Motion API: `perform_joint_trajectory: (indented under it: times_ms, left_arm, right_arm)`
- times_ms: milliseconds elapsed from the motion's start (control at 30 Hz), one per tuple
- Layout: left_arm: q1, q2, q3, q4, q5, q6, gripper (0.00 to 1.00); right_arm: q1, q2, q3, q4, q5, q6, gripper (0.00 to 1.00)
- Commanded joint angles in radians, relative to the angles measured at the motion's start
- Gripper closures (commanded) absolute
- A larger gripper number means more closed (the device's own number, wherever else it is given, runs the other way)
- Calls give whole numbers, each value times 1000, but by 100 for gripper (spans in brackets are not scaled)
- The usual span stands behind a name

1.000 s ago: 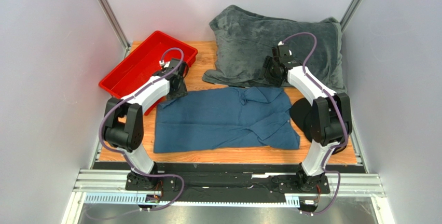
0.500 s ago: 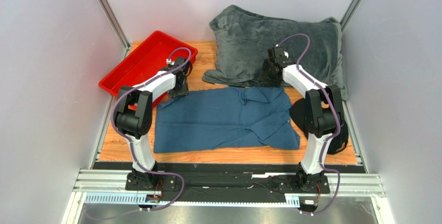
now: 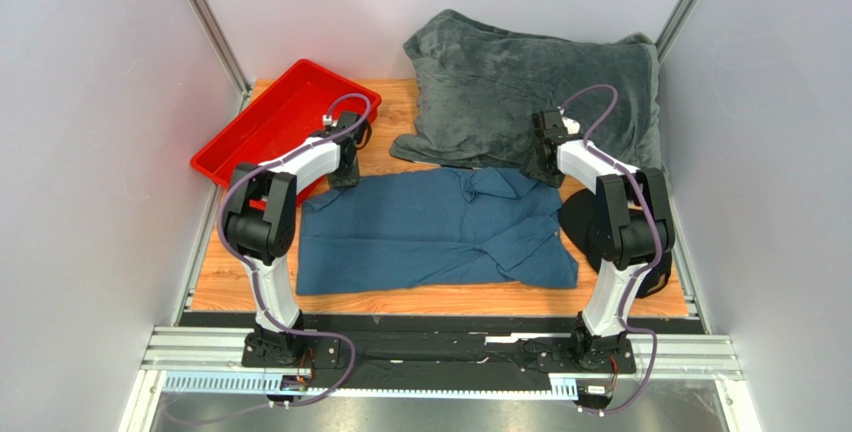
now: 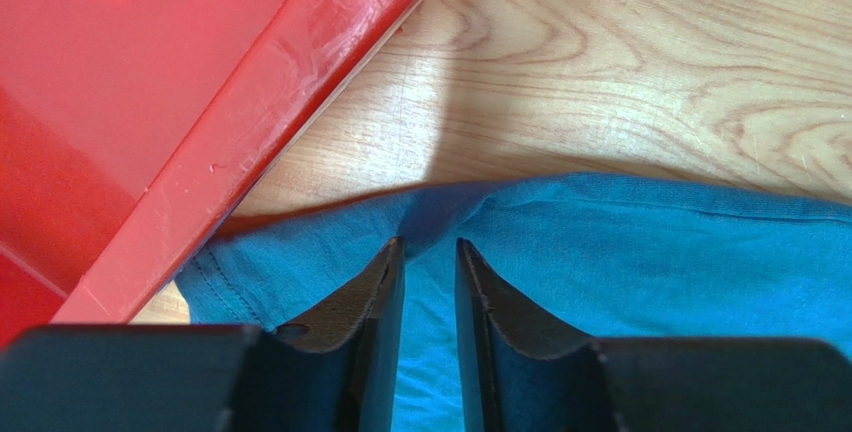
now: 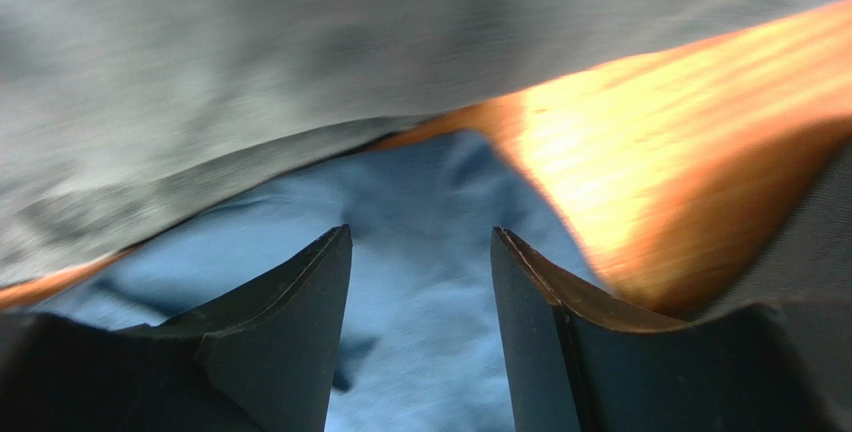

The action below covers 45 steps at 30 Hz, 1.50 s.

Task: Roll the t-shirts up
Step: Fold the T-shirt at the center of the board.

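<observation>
The blue t-shirt (image 3: 435, 232) is lying flat on the table (image 3: 400, 102). The left gripper (image 4: 430, 242), jaws nearly together at the far-left hem, may be holding cloth, though the view cannot confirm it. The right gripper (image 5: 420, 232), jaws apart, is risking catching the blanket (image 3: 520, 82) alongside.

Light-grained wooden table (image 3: 390, 112). Spread flat beneath the left gripper (image 4: 428, 247) and the right gripper (image 5: 420, 237), reaching back toward the arm bases: plain dark teal-blue cotton t-shirt (image 3: 430, 232). Just left of the left gripper, rim close beside the t-shirt's corner: shallow red plastic tray (image 3: 275, 122). Just beyond the right gripper, meeting the t-shirt's far edge: fuzzy grey plush blanket (image 3: 530, 82). Behind the right gripper, largely hidden by its arm: black rounded heap (image 3: 575, 220).
</observation>
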Motion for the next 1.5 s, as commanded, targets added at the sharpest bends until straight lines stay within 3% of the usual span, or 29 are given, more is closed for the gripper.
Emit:
perform_joint_trajectory:
  times_ms: [0,167,267,333,400,500,633,800,967,1100,1333,1467]
  left_arm:
    - [2,17,38,20,-4,16,71]
    - [2,14,36,20,-6,13,82]
    - [2,9,35,23,-9,13,91]
    - [2,3,33,24,-13,18,100]
    - [2,-3,27,29,-14,21,100]
    - [2,-21,19,38,-4,24,100]
    - [1,-77,-8,72,23,25,93]
    - [1,-104,-10,93,28,54,68]
    - [1,-91,-5,96,25,76,62]
    - [1,-48,15,101,59,108,52]
    - [-1,21,36,92,98,101,51]
    - [1,41,35,93,109,85,57]
  right_arm:
    - [-19,-44,-15,70,23,29,42]
    - [-22,-35,-23,120,18,46,49]
    - [-22,-39,-26,139,18,56,59]
    - [-22,-36,-21,143,21,56,73]
    - [-28,-35,-19,142,18,58,85]
    - [-33,-52,-29,134,24,61,87]
    - [-45,-93,-53,134,37,62,100]
    - [-71,-143,-76,129,35,61,100]
    - [-73,-160,-75,119,35,55,100]
    - [-74,-154,-72,117,25,52,100]
    - [-77,-157,-76,119,20,49,100]
    - [-81,-160,-79,119,12,47,100]
